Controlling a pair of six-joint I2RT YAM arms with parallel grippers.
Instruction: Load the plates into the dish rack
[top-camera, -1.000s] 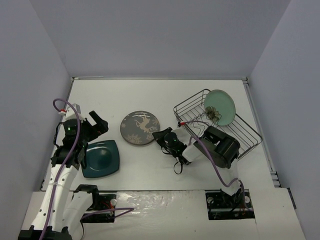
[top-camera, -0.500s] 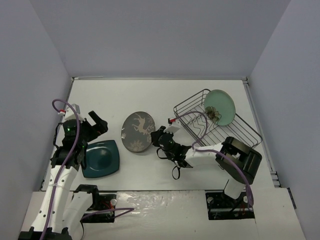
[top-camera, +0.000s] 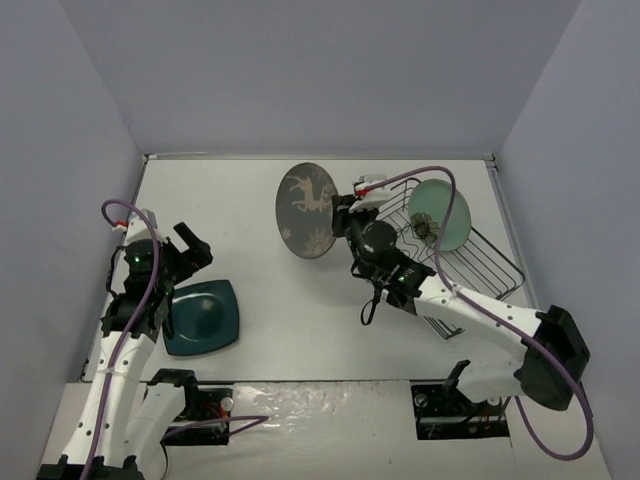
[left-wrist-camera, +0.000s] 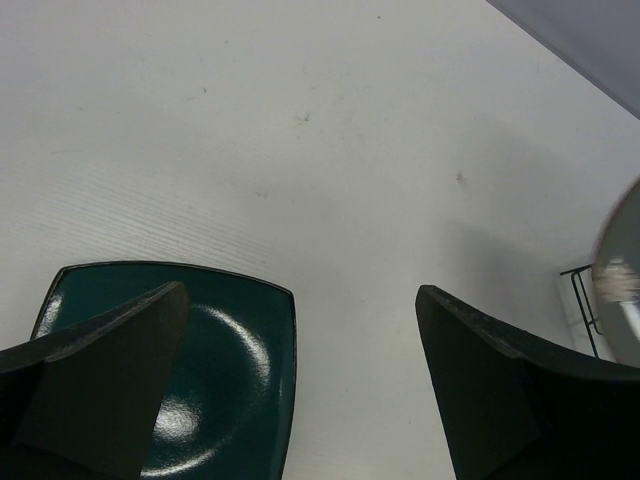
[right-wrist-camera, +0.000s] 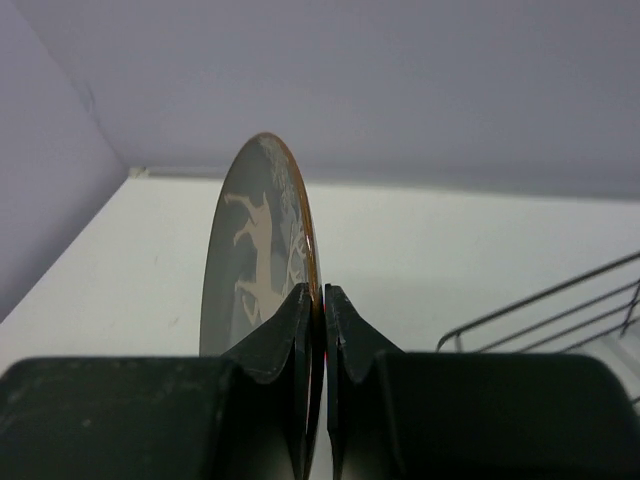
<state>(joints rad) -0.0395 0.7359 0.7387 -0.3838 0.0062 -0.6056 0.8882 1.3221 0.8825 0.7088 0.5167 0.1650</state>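
Note:
My right gripper (top-camera: 345, 220) is shut on the rim of the grey-brown deer plate (top-camera: 307, 210) and holds it on edge in the air, left of the dish rack (top-camera: 480, 262). In the right wrist view the plate (right-wrist-camera: 258, 245) stands edge-on between the pads (right-wrist-camera: 298, 312). The mint-green flower plate (top-camera: 440, 213) stands upright in the black wire rack. The square dark teal plate (top-camera: 202, 317) lies flat on the table at the near left. My left gripper (top-camera: 190, 245) is open and empty just above it; the left wrist view shows the teal plate (left-wrist-camera: 215, 375) under the left finger.
The white table (top-camera: 250, 190) is walled by grey panels on three sides. The rack's corner wire (left-wrist-camera: 582, 300) and the lifted plate's edge show at the right of the left wrist view.
My right gripper has lifted the deer plate off the table, turned it on edge and carried it up and back toward the rack. The left arm has barely moved.

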